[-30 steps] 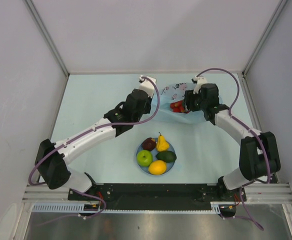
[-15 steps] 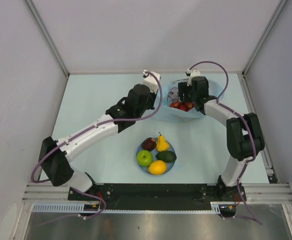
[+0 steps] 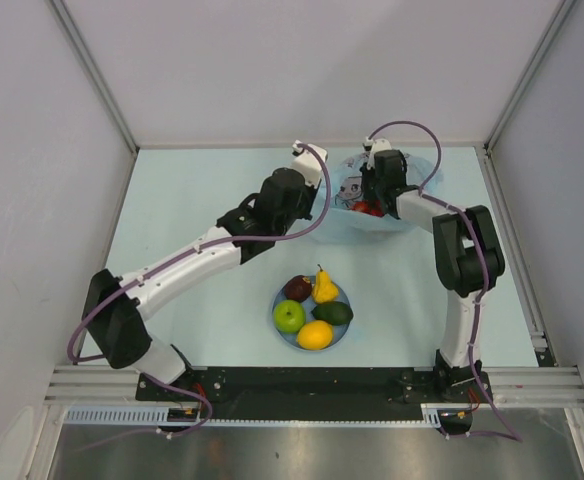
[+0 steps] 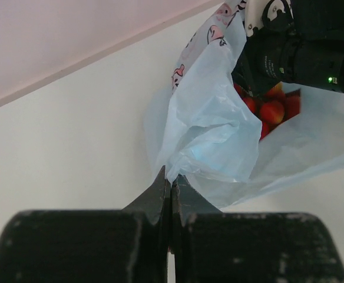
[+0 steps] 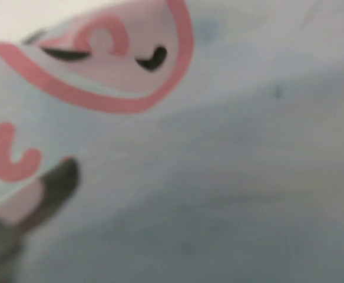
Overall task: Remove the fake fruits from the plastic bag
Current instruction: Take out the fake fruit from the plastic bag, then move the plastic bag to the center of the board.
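1. Nearest the arm bases: plate (image 3: 344, 337) carrying green apple (image 3: 289, 316), dark red-purple fruit (image 3: 297, 289), yellow pear (image 3: 324, 288), lemon (image 3: 315, 335) and dark green oval fruit (image 3: 332, 312). Five fruits out of the bag.
2. Just beyond the plate, slightly left: left gripper (image 4: 171, 188), clamped shut on a fold of the plastic bag (image 4: 213, 135), holding its edge up.
3. Farther beyond the plate, slightly right: bag mouth, turned toward the right arm.
4. Inside that mouth: bunch of red grapes (image 4: 272, 109), apparently the last fruit left, lying directly at the right gripper (image 3: 370, 203), nose in the opening. Long axis of the bunch hidden.
5. Right jaws: cannot tell whether open or closed. Tips buried, wrist view only blurred printed film.
6. Judged nearer and free: right arm. Likely needs a firm hold, then a pull back toward the plate.
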Tool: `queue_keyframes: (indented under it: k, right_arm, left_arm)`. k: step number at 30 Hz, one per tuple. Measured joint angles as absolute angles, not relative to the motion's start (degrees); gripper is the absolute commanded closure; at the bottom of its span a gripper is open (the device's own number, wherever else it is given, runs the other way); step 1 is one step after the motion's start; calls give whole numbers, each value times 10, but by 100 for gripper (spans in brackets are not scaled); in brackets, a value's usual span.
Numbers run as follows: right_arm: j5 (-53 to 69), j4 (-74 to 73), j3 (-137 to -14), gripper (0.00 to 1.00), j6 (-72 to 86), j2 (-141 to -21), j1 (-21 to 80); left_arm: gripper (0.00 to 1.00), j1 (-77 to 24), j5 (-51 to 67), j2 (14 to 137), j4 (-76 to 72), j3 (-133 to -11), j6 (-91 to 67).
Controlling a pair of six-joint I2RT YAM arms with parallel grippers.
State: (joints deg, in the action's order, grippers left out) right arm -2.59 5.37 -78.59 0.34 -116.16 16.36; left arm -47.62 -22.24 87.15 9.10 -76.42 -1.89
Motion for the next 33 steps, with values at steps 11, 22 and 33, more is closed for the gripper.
queue_keyframes:
  k: [11, 22, 33]
  right_arm:
    - [90, -20, -792, 100, -12, -1029, 160]
    - [201, -27, -782, 100, -13, -838, 172]
    - [330, -6, -777, 100, 7, -775, 225]
  left_arm:
    - [100, -463, -253, 934, 41, -808, 41]
    - [100, -375, -241, 981, 36, -888, 44]
    - [100, -291, -238, 976, 29, -874, 65]
